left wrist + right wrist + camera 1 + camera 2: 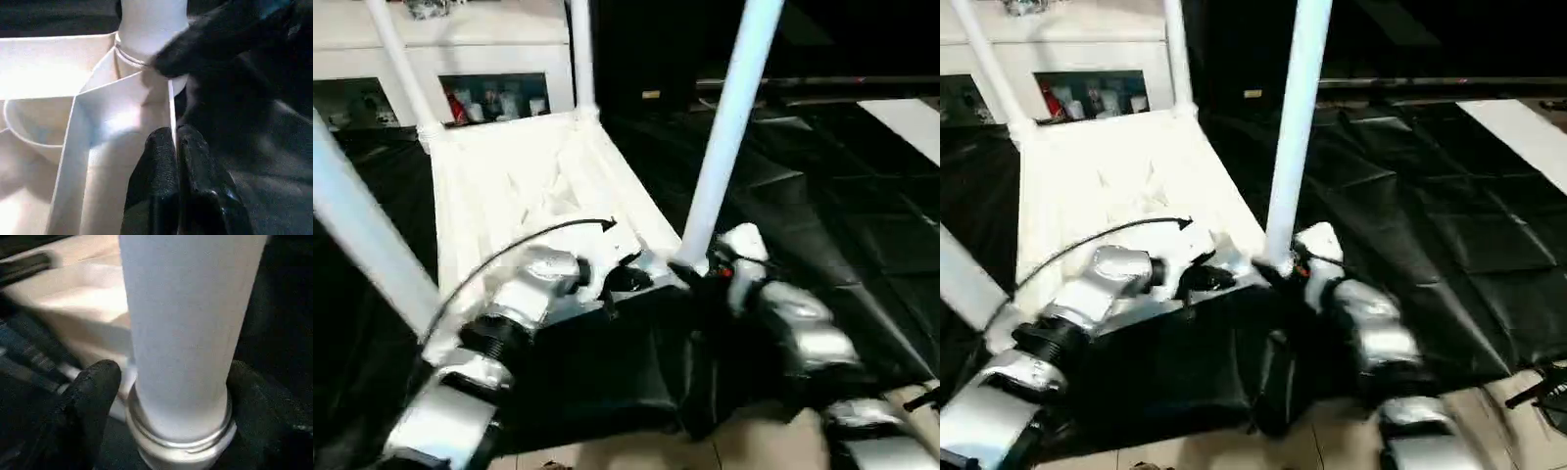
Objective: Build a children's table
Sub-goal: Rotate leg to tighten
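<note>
The children's table [509, 186] lies upside down on a black mat, its ribbed underside facing up. White legs stand in its corner sockets: two at the far end [401, 64] [582, 59], one at the near left [362, 235] and one at the near right [729, 127]. My left gripper [173, 142] is shut on the thin rim wall beside the near-right socket. My right gripper [171, 382] sits at the base of the near-right leg [186, 333], with its black fingers [93, 391] on either side of the leg and slightly apart from it.
The black mat [822, 196] spreads out to the right and around the table. A white shelf unit [460, 39] with small items inside stands at the back left. Pale floor [754, 441] shows at the near edge, and a white strip [911, 122] lies at the far right.
</note>
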Available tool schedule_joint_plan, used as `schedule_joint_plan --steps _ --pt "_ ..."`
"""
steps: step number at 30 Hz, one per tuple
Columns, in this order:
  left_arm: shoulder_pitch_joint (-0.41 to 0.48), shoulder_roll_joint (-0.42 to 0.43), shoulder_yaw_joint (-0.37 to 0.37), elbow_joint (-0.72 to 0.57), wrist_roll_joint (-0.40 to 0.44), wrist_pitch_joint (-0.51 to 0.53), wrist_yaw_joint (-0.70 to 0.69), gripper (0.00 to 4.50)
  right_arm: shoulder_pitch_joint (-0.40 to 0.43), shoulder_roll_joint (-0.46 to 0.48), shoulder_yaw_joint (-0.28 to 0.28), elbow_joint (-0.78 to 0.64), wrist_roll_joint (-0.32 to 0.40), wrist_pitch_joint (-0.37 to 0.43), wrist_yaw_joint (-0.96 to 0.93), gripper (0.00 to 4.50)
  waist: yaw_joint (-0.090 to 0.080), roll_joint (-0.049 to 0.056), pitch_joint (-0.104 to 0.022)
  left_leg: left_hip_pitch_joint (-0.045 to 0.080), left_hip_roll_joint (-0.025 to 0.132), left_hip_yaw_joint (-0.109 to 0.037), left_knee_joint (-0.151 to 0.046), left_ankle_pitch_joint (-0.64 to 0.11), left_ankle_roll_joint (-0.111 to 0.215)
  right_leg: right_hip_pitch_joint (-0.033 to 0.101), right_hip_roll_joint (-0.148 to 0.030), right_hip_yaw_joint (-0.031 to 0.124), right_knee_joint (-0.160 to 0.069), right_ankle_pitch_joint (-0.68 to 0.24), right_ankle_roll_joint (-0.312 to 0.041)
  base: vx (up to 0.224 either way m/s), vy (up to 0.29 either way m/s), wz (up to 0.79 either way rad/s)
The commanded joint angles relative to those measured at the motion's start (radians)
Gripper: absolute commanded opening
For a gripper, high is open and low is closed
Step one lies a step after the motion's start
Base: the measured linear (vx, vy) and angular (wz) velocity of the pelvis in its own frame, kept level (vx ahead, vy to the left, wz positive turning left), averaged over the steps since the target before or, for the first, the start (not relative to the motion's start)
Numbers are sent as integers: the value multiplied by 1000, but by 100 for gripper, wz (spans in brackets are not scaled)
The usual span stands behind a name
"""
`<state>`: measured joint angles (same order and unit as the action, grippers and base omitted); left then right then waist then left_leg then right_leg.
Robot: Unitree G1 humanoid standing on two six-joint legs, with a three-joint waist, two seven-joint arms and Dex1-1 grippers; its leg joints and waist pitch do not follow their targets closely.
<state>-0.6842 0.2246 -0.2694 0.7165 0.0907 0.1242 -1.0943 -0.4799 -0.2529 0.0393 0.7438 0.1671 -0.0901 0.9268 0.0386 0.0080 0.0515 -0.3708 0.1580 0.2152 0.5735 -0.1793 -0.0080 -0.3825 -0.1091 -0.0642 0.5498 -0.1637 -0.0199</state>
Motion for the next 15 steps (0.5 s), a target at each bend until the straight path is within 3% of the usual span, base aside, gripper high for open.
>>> schedule_joint_plan --steps 1,2,4,5,7,9,15 --pt "16 -14 -80 0 8 4 -72 0 3 24 104 -81 31 16 180 366 12 -8 -51 20 80 -30 -80 -318 61 19 -58 41 -48 -212 -231 59 -45 9" --pt "25 17 -82 -23 -11 -13 -144 0 10 -13 107 -107 52 51 256 366 20 -14 -49 22 82 -27 -76 -319 71 17 -60 43 -47 -252 -233 59 -45 9" --pt "31 34 -84 -33 -21 -22 -185 0 10 -31 107 -111 55 62 294 366 27 -11 -54 16 85 -29 -75 -277 79 24 -63 41 -40 -245 -233 57 -58 4" --pt "36 50 -85 -46 -31 -23 -221 0 10 -48 108 -113 57 72 327 366 34 -8 -56 24 89 -23 -72 -242 79 16 -60 41 -37 -204 -245 57 -59 4" --pt "45 85 -87 -67 -37 -11 -279 0 5 -79 111 -113 45 73 380 366 46 -14 -60 17 86 -18 -62 -159 93 22 -57 40 -15 -90 -271 25 -26 2" --pt "45 102 -86 -67 -36 -15 -298 0 -1 -91 118 -109 34 33 396 366 55 -13 -61 16 85 -17 -57 -116 112 19 -56 40 -5 -31 -284 0 0 0" --pt "40 118 -83 -55 -36 -21 -306 0 -25 -111 144 -69 1 1 435 351 46 -5 -54 16 86 -21 -64 -189 76 18 -52 36 -15 -123 -273 0 0 0"
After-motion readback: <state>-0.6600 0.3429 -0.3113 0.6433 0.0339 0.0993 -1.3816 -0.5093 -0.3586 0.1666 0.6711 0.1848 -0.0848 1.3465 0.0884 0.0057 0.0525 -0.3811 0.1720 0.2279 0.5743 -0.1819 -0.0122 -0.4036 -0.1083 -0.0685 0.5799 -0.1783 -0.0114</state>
